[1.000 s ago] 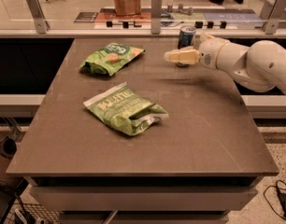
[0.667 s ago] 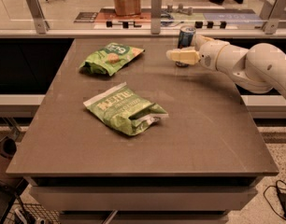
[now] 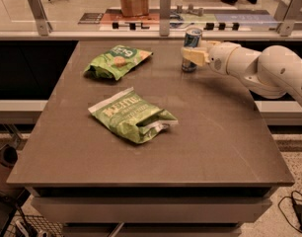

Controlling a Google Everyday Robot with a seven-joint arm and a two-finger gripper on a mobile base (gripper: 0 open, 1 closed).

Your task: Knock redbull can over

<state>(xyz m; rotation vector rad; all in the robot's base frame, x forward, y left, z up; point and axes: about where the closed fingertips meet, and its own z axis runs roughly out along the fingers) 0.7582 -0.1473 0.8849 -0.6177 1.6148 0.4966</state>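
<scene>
The redbull can (image 3: 192,37) was seen standing upright close to the far edge of the surface (image 3: 215,132), over toward the far right corner. The hand (image 3: 191,57) was closing around the can from the right, roughly mid-height, touching it or as good as. The hand was partly closed, tbh.

So what could've gone wrong from there? Biggest worry: with contact made that low on the body, the can might just have been shoved along the surface upright instead of tipped. A slow push would probably have made that worse. A slim can like that could also have been rocked a bit and then settled back on its base.

And if it had been tipped, it'd likely have been sent rolling, and with the far edge so close it could've been lost off the back. The two green chip bags (image 3: 116,60) (image 3: 133,115) were well apart from it, so no trouble was expected there.
</scene>
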